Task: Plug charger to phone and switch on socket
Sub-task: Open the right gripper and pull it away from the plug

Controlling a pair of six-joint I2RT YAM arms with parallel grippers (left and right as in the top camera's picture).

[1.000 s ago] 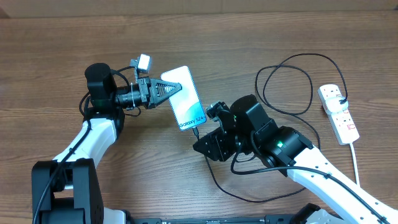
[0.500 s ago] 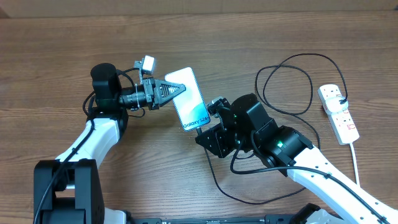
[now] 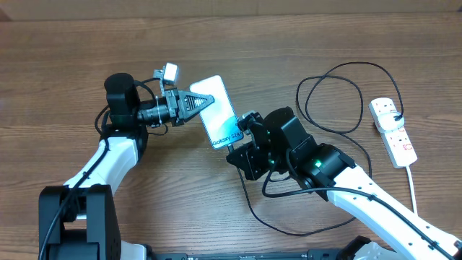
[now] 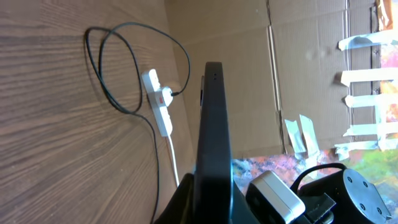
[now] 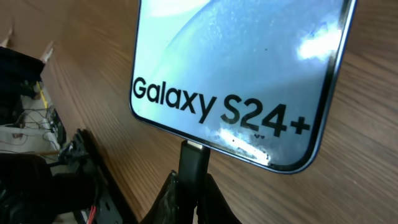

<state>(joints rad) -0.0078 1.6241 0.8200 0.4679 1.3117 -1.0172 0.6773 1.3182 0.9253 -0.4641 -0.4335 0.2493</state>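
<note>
The left tool [image 3: 196, 105] is clamping the phone [image 3: 220, 112] by its upper-left edge, its dark fingers closing on the frame from both sides. In the left wrist view the phone [image 4: 213, 124] is showing edge-on, rising straight out from between those fingers as a thin dark bar. The phone's lower end is held up clear of the desk [image 3: 65, 65].

The right tool [image 5: 189, 198] is gripping the black plug [image 5: 193, 160] of the charger, its fingers pressing together on the plug body just behind the tip. Directly ahead of this tool, the plug's pale metal tip is meeting the phone's bottom edge, right under the "Galaxy S24+" lettering on the screen [image 5: 242, 68]. How far the tip is sitting inside the port is not showing.

Behind the right tool, the charger [image 3: 298, 94] is trailing away across the desk in wide loops and is running off to the socket [image 3: 392, 131]. The socket is lying well apart from both tools, out past the right tool's arm, with red marks showing on its switches and a thick white cord [image 3: 413, 180] leaving its near end. From the left tool, the socket [image 4: 158, 109] is lying far ahead beyond the phone, with the cable loop [image 4: 132, 112] beside it.
</note>
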